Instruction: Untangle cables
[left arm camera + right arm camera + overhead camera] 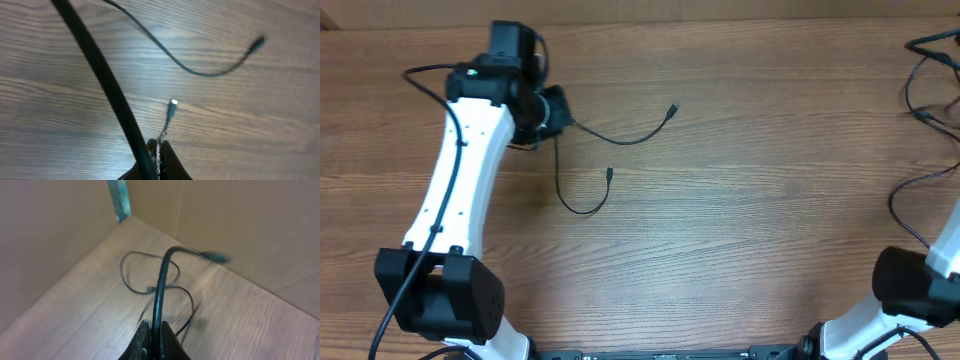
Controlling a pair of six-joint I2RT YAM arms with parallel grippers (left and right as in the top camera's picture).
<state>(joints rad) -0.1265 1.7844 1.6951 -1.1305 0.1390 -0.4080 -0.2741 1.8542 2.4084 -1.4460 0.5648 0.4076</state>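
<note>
Overhead: the left gripper [552, 112] is pinched shut on the thin black plug-tipped cables [623, 142], strands trailing loose right of it; far right, the right gripper [152, 332] clamps another black cord [161, 280], likely to separate them.

We see thin black cables [159, 295] on a table [750, 220] of mid-brown wood with fine darker grain streaks. One plug tip [173, 103] is silver. The left arm [460, 180] is white with black joints. The walls [50, 230] are plain tan, with one teal strip [119, 200].
</note>
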